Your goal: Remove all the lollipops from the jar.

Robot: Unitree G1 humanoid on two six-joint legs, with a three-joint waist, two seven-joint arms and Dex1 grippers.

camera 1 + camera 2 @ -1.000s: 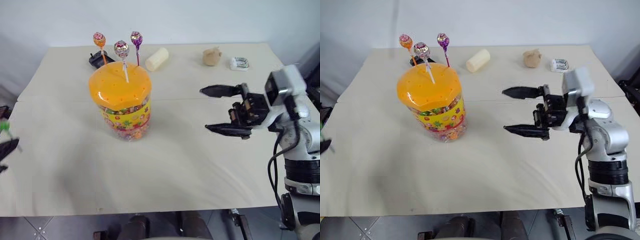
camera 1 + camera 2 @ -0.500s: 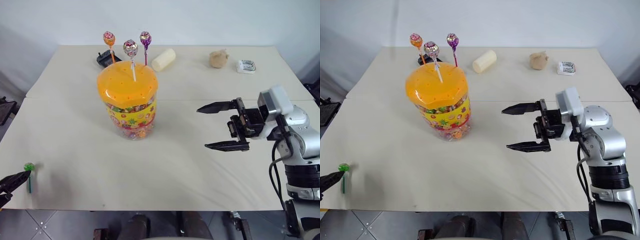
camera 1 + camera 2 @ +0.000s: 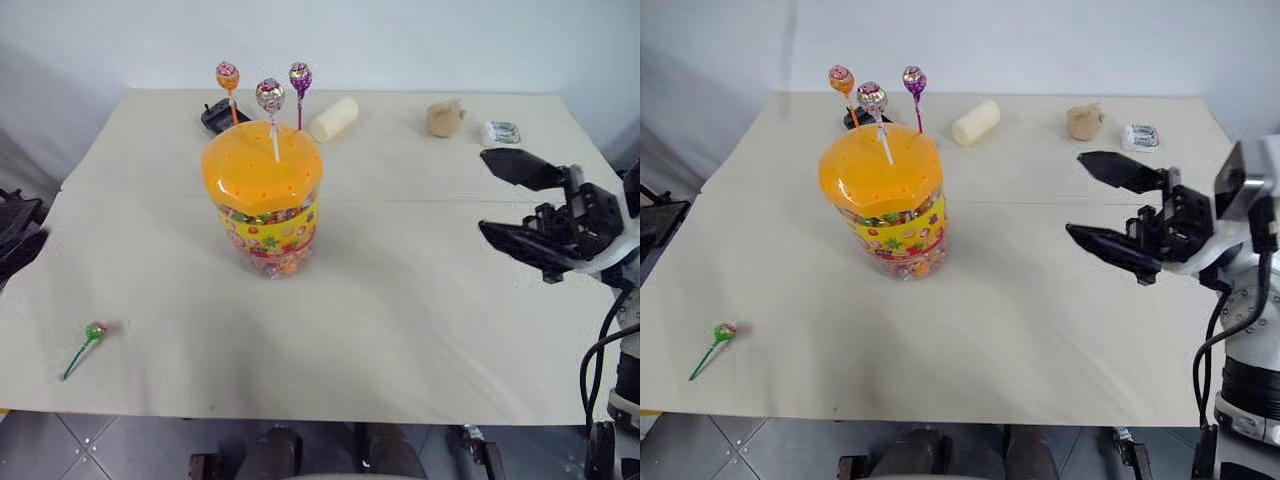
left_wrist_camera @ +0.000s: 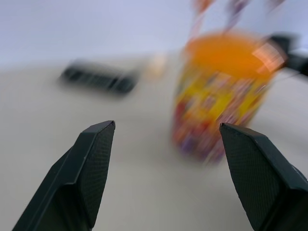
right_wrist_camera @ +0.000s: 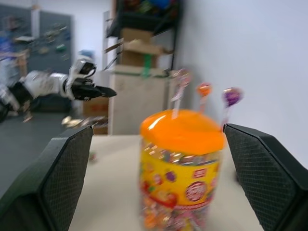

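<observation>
The jar is being seen upright near the middle of the surface, its orange lid on top. Three lollipops are being held in the lid's holes: an orange one, a pink-silver one and a purple one. A green lollipop is being left lying on the surface near its front left edge, well apart from the jar. The right end effector is being held above the surface to the jar's right, fingers spread wide and nothing between them. The left end effector is being shown with its fingers spread, empty, pointed toward the jar. Along the far edge, a cream cylinder, a black object, a tan lump and a small foil packet are being seen.
</observation>
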